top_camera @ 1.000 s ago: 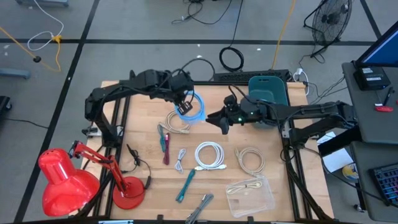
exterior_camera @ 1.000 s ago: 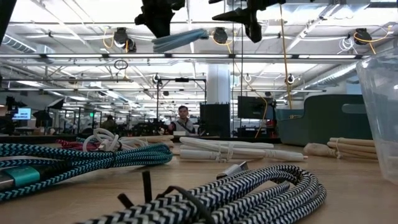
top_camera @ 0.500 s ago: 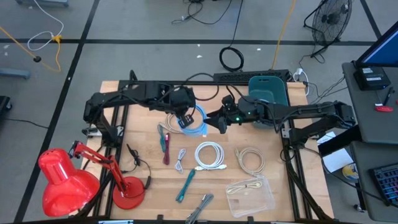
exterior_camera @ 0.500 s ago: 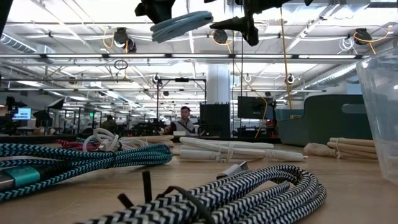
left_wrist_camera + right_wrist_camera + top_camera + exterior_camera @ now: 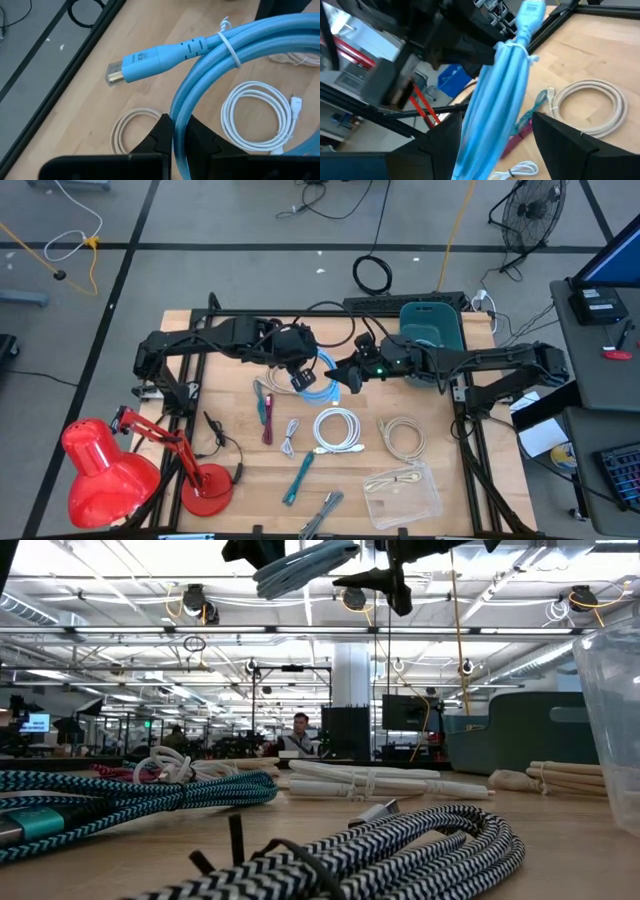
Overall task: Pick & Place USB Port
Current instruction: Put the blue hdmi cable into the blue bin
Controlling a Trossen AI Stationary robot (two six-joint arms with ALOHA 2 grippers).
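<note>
My right jaws [image 5: 495,145] just spread wide around the blue cable [image 5: 210,65] — left jaws [image 5: 172,137] still clench it, so the hand-over is near.

You are in a big open lab or workshop: bare ceiling pipes [image 5: 300,630], a grey taped floor [image 5: 200,270], a standing fan [image 5: 535,210], monitor benches [image 5: 405,712].

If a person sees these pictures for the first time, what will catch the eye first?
First, the light blue USB cable coil, held above the table's middle by the left gripper, its fingers shut on it. The right gripper has its open fingers on either side of the same coil. Then the big red desk lamp at the table's near left corner.
</note>
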